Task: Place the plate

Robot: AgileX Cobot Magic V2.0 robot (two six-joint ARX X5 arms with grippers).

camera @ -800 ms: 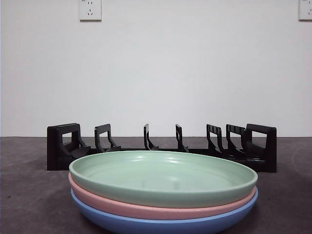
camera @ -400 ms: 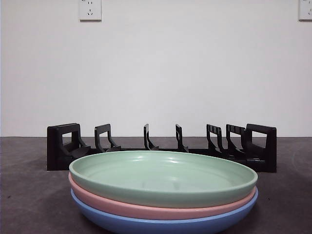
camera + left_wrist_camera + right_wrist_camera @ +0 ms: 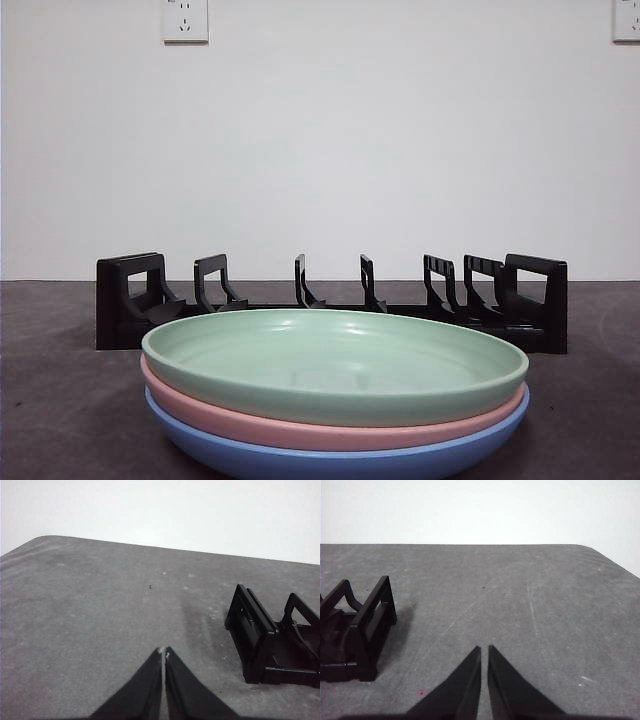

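A stack of three plates sits near the front of the table in the front view: a green plate (image 3: 335, 360) on top, a pink plate (image 3: 300, 428) under it, a blue plate (image 3: 330, 460) at the bottom. Behind them stands an empty black slotted plate rack (image 3: 330, 300). Its ends show in the left wrist view (image 3: 270, 640) and the right wrist view (image 3: 355, 630). My left gripper (image 3: 163, 652) is shut and empty above bare table beside one end of the rack. My right gripper (image 3: 484, 649) is shut and empty beside the other end. Neither arm shows in the front view.
The grey table (image 3: 60, 400) runs back to a white wall with two sockets (image 3: 185, 20). The table's rounded corners show in both wrist views.
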